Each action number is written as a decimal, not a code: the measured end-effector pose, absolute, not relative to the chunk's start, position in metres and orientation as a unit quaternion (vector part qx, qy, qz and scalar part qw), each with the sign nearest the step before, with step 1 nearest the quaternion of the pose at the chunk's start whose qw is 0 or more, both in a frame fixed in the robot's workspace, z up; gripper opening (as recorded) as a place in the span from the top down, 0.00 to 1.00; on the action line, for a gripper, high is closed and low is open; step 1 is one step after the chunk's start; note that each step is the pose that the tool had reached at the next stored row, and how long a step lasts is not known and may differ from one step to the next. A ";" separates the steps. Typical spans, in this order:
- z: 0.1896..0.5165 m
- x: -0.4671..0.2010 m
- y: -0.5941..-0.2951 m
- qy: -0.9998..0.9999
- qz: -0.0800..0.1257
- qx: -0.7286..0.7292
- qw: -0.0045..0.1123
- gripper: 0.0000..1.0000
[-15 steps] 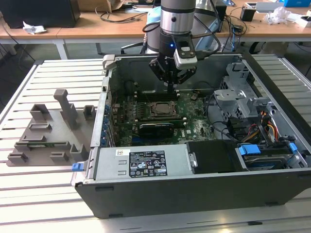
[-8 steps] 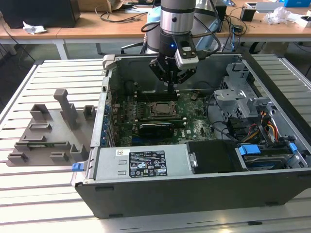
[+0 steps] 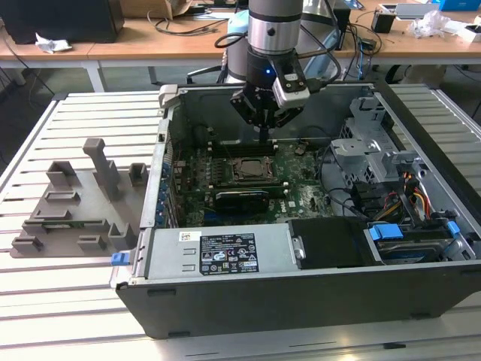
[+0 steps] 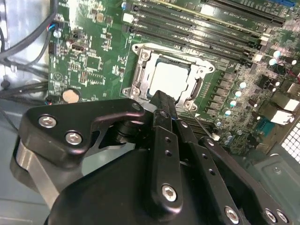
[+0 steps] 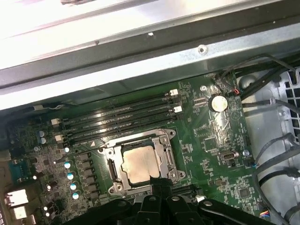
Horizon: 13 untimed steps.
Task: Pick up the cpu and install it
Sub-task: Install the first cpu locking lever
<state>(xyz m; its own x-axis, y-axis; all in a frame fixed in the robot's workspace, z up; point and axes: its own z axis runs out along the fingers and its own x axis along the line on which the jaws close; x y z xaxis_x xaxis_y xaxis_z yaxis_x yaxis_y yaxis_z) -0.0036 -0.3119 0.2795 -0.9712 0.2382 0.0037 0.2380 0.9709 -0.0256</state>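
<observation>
Cpu lies flat in the socket frame on the motherboard, seated as far as I can judge, and my claw hangs over one edge of it, pinched narrow and holding nothing, so the install looks nearly done and any next move calls for a straight path clear of that frame.

cpu sits in the socket frame on the motherboard, pincer just over it
</observation>
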 end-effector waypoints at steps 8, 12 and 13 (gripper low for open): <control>0.280 -0.004 -0.312 -0.995 0.010 -0.095 0.003 0.89; 0.280 -0.004 -0.312 -0.996 0.009 -0.084 0.003 0.89; 0.280 -0.004 -0.312 -0.997 0.009 -0.082 0.003 0.89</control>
<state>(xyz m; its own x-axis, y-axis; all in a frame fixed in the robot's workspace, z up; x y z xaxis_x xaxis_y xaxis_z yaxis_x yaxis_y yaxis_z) -0.0036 -0.3119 0.2796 -0.9865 0.1635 0.0053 0.1634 0.9864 -0.0182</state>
